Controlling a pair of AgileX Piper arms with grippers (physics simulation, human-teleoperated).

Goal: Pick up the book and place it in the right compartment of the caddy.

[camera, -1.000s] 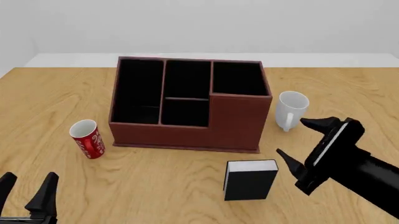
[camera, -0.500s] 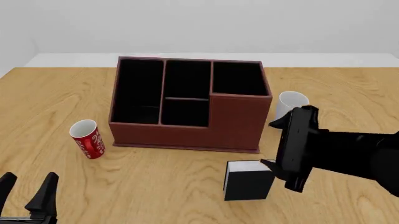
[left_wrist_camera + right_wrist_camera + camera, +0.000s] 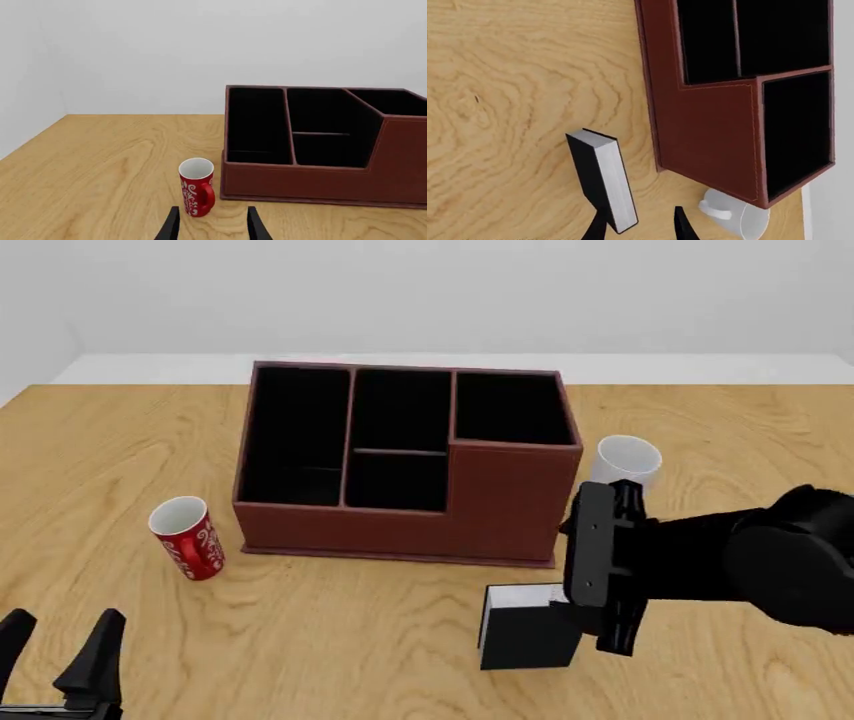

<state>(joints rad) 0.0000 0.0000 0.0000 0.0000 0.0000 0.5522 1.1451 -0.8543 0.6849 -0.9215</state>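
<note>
The black book [image 3: 523, 638] with white page edges stands on the table in front of the caddy [image 3: 400, 525]. It also shows in the right wrist view [image 3: 602, 177]. My right gripper [image 3: 587, 575] is open and hangs over the book's right end. In the right wrist view that end lies between the gripper's [image 3: 639, 230] fingers, close to one finger [image 3: 599, 227]. The right compartment [image 3: 511, 410] is black-lined and holds nothing; it also shows in the right wrist view [image 3: 797, 130]. My left gripper [image 3: 60, 655] is open and empty at the near left edge, far from the book.
A red mug [image 3: 187, 538] stands left of the caddy and shows ahead of the left gripper [image 3: 212, 230] in its wrist view [image 3: 197, 186]. A white mug [image 3: 627, 462] stands right of the caddy, just behind my right arm.
My right gripper has swung left and down from beside the book to over its right end. The book and the left arm have not moved.
</note>
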